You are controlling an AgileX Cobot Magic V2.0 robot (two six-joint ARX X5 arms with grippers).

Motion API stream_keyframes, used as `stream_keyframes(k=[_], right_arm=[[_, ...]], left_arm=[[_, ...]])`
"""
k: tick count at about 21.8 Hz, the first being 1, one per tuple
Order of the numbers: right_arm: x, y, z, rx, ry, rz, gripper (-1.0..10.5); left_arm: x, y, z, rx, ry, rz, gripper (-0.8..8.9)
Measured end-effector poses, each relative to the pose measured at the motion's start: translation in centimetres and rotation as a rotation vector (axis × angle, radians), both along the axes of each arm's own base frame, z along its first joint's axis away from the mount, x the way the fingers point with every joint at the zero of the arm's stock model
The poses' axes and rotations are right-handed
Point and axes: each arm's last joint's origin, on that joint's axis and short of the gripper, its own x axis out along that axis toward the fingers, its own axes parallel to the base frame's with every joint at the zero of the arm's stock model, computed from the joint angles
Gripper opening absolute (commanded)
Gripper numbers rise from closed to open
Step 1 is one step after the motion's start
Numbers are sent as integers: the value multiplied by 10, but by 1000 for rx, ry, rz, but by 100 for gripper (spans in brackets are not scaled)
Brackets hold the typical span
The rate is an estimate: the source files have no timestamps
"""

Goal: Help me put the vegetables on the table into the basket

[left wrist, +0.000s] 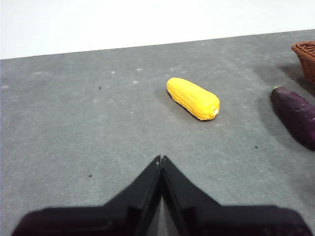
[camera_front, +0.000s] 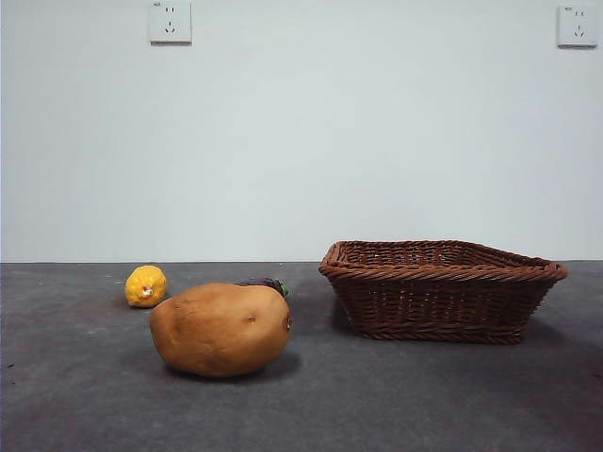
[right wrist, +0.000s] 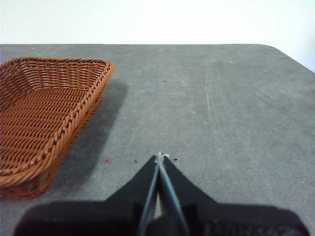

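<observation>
Left claw (left wrist: pixel 161 158), jaws pressed together and holding nothing, hangs above bare table (left wrist: pixel 74 123); right claw (right wrist: pixel 159 156) is likewise closed and empty over the table beside the basket (right wrist: pixel 44 118). Neither arm appears in the front view. Front view: potato (camera_front: pixel 220 330) lies at lower centre-left of the frame on the table (camera_front: pixel 424 395); the yellow piece (camera_front: pixel 146 286) sits at left, farther back, apart from the potato. Only the top and green stem end of the eggplant (camera_front: pixel 264 282) show behind the potato. The basket (camera_front: pixel 441 290) stands at right of centre, apart from the potato. Left wrist view: the yellow piece (left wrist: pixel 193 98) proves to be a ridged, elongated corn cob; the eggplant (left wrist: pixel 295 114) lies near it, with the basket (left wrist: pixel 306 56) rim at the frame's right edge. Right wrist view shows no vegetables inside the visible part of the basket.
</observation>
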Motion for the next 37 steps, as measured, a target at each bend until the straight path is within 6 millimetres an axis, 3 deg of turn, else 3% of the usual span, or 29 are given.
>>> stream_keyframes(k=[16, 32, 37], right_arm=[[0, 1, 0, 22, -2, 24, 1], [0, 4, 2, 509, 4, 44, -9], [-4, 5, 23, 555, -38, 79, -9]], left_arm=[[0, 0, 0, 0, 0, 0, -4], [1, 0, 5, -170, -22, 29, -5], [-1, 0, 25, -188, -57, 28, -5]])
